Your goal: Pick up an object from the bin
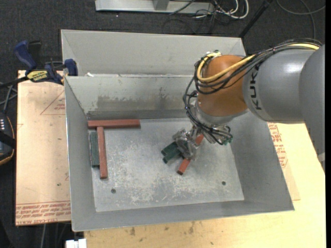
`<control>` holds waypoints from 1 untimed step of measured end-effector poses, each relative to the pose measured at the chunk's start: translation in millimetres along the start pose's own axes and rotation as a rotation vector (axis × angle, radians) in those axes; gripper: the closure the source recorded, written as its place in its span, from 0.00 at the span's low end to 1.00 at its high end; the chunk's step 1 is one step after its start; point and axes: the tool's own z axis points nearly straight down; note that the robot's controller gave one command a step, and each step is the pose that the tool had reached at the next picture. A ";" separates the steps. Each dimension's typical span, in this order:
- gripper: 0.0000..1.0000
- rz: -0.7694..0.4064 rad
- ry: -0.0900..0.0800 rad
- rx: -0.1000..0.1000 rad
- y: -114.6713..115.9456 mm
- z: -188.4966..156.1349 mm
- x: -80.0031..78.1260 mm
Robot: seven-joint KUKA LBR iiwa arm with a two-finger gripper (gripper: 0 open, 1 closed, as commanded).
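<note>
Arm enters grey metal bin (155, 190) from right edge, wrist down, gripper (189, 142) low over dark green block (170, 151) and short red-brown bar (183, 166), mid-floor. Grip state undeterminable.

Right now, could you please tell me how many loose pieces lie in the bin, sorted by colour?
Red-brown: 3 (far red-brown bar, left red-brown bar, short red-brown block by the hand)
Dark green: 2 (dark green bar at the left, dark green block by the hand)
Total: 5
</note>
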 end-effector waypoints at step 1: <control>0.00 0.000 -0.002 -0.001 0.9 2.8 0.6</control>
